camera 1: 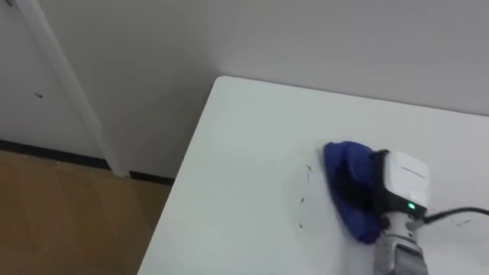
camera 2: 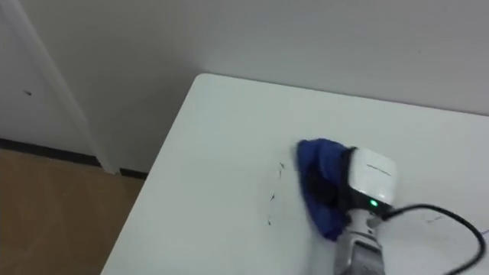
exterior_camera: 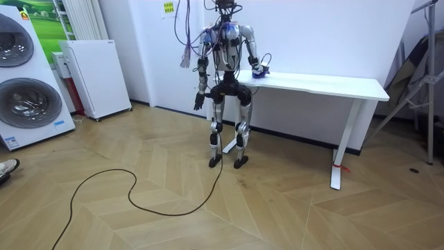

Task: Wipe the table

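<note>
Right hand (camera 1: 401,182): planted on top of a blue cloth (camera 1: 344,160), white back uppermost, front part sunk into the folds. Cannot tell whether clenched on the cloth or merely pressing it flat. Looks set that way to bear down and drag the cloth along. Left hand (exterior_camera: 199,104): hangs idle beside the hip, at the room view's left, well apart from the work.

Surface (camera 1: 252,145): white, long, pushed against the wall (camera 1: 306,38). Stands at its left end, near the corner, presumably so the arm reaches that end without leaning.

Cloth: bunched, not spread; lies on the surface well in from the left edge, under and ahead of the right hand.

Thin dark marks (camera 1: 301,200): a few short scribbles just left of the cloth, not covered. Probably the next target; calls for a leftward sweep. Wiping judged underway, not finished.
</note>
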### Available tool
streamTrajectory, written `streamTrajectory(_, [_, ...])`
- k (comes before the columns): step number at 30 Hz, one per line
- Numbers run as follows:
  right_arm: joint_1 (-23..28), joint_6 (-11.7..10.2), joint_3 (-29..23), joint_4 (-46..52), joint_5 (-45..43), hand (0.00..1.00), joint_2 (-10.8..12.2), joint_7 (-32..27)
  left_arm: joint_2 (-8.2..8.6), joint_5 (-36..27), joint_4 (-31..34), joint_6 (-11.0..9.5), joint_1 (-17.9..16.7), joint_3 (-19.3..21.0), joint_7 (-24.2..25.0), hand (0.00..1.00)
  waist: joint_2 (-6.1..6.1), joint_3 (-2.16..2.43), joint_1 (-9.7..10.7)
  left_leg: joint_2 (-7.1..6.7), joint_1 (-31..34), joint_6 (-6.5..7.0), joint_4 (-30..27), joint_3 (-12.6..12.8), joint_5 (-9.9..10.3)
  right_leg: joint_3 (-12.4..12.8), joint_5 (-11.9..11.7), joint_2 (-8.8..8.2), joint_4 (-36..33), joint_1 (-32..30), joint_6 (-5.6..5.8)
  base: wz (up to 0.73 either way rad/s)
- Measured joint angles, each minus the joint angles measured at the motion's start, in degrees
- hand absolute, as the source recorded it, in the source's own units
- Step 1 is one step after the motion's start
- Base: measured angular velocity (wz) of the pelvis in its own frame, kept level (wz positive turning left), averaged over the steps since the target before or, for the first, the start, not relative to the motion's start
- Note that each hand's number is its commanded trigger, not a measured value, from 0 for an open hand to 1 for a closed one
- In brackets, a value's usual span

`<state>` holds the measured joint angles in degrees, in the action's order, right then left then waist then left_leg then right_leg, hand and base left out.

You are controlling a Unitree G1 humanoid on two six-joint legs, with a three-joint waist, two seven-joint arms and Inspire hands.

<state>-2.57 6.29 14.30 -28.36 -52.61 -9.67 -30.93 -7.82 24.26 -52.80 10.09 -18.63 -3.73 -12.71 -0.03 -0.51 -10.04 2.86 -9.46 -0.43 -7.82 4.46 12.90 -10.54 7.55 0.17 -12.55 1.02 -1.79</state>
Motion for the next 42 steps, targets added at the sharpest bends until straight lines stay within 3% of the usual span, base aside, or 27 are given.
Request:
streamTrajectory(2, [-2.0, -0.7, 0.3, -0.8, 0.3, 1.00, -0.2, 1.3, -0.03, 0.0, 0.3, 0.0, -0.1, 0.0, 0.1, 0.00, -0.08, -0.33, -0.2, -0.15, 1.0, 0.03, -0.5, -0.9, 0.0, -1.0, 0.0, -0.35, 0.3, -0.2, 0.05, 0.20])
streamTrajectory(6, [-1.3, -2.9, -0.4, -3.5, 1.7, 1.00, -1.0, -0.2, -0.20, 0.0, 1.6, 0.3, -0.8, 0.0, 0.0, 0.00, -0.25, 0.02, 0.5, -0.25, 1.4, 0.03, -0.8, -1.7, 0.0, -1.9, 0.1, -0.57, 0.8, 0.2, 0.18, 0.15])
streamTrajectory(12, [3.0, -10.4, -6.5, -10.8, 8.1, 1.00, -1.6, -8.4, -0.31, 0.5, 1.7, 0.2, -1.0, 2.4, -0.2, 0.00, -0.24, 0.62, 2.8, -0.52, 0.8, 0.19, -0.9, -2.2, -0.2, -3.6, 0.5, -1.38, 1.9, 2.2, 0.87, 0.29])
streamTrajectory(14, [6.6, -12.8, -11.6, -12.4, 10.0, 1.00, -1.8, -12.1, -0.55, 0.5, 1.7, 0.3, -1.4, 5.6, -0.2, 0.00, -0.40, 0.88, 4.1, -0.63, 0.7, 0.30, -0.9, -2.2, -0.3, -4.0, 0.6, -1.62, 2.0, 3.1, 1.10, 0.19])
streamTrajectory(17, [9.3, -13.5, -16.7, -15.8, 13.5, 1.00, -2.4, -16.0, -0.66, 1.4, 1.7, 0.4, -1.9, 9.5, -0.5, 0.00, -0.47, 1.14, 5.7, -0.67, -0.1, 0.34, -1.5, -1.6, -0.3, -3.7, 0.5, -1.66, 2.1, 4.0, 1.23, 0.05])
streamTrajectory(20, [12.6, -14.6, -20.8, -17.5, 14.7, 1.00, -3.6, -18.3, -0.58, 1.7, 1.9, 0.1, -2.0, 11.6, -0.5, 0.00, -0.27, 2.07, 6.8, -0.65, -0.3, 0.49, -1.6, -1.1, 0.0, -3.4, 0.6, -1.77, 2.0, 4.2, 1.43, 0.00])
streamTrajectory(22, [13.7, -15.0, -22.3, -18.1, 15.5, 1.00, -4.2, -18.7, -0.60, 1.7, 2.5, -0.2, -2.2, 12.1, -0.5, 0.00, -0.23, 2.08, 7.0, -0.56, -0.9, 0.46, -1.5, -0.5, 0.1, -2.8, 0.6, -1.60, 2.0, 4.4, 1.42, -0.14])
streamTrajectory(27, [14.4, -14.9, -22.4, -17.9, 16.3, 1.00, -5.1, -18.2, -0.47, 1.5, 2.7, -1.0, -1.6, 10.9, -0.6, 0.00, -0.04, 2.10, 7.6, -0.49, -1.6, 0.48, -1.4, 0.5, 0.3, -1.8, 0.5, -1.30, 1.9, 4.6, 1.43, -0.15])
streamTrajectory(30, [12.8, -12.1, -20.9, -15.8, 16.4, 1.00, -4.4, -16.3, -0.49, 0.6, 2.6, -1.2, -1.3, 8.5, -0.9, 0.00, 0.12, 2.06, 6.7, -0.30, -2.3, 0.39, -0.8, 1.8, 0.4, -0.2, 0.3, -0.78, 1.8, 4.1, 1.27, -0.32])
streamTrajectory(33, [11.3, -6.9, -18.1, -11.1, 16.5, 1.00, -3.2, -14.3, -0.14, 0.1, 2.0, -1.1, 0.0, 5.4, -1.0, 0.00, 0.43, 1.87, 4.7, 0.25, -2.5, 0.18, -0.5, 3.9, 0.5, 2.1, -0.9, 0.21, 1.8, 3.3, 0.79, -0.57])
streamTrajectory(35, [8.7, -3.7, -13.9, -7.8, 15.1, 1.00, -2.2, -10.7, 0.00, 0.0, -0.5, -1.0, 2.3, 4.5, -1.4, 0.00, 0.44, 1.35, 2.4, 0.57, -2.2, 0.00, -0.3, 4.2, 0.7, 2.9, -1.8, 1.00, 1.7, 1.7, 0.04, -0.79])
streamTrajectory(38, [5.6, -0.8, -6.3, -1.2, 10.9, 1.00, -1.4, -4.8, 0.02, 0.0, -2.3, -0.9, 3.6, 2.3, -1.5, 0.00, 0.58, 0.36, 0.1, 0.63, -2.0, -0.08, 0.1, 4.1, 0.7, 2.9, -2.2, 1.54, 1.0, 0.0, -0.59, -0.54])
streamTrajectory(40, [2.3, -0.7, -1.3, -0.1, 7.4, 1.00, 0.1, -1.8, 0.00, 0.1, -2.8, -0.7, 4.3, 1.6, -1.4, 0.00, 0.51, -0.25, -0.5, 0.72, -1.7, -0.29, -0.4, 3.9, 1.0, 2.1, -1.4, 0.95, -0.7, -1.0, -0.98, -0.20])
streamTrajectory(42, [-1.6, -0.5, 2.1, -0.1, 4.5, 1.00, 2.4, 1.0, 0.05, 0.1, -2.7, -0.7, 4.0, 1.0, -1.2, 0.00, 0.46, -0.63, -2.5, 0.35, -1.0, -0.33, -1.6, 4.6, 1.3, 1.3, 0.0, 0.01, -4.6, -3.6, -1.23, -0.19])
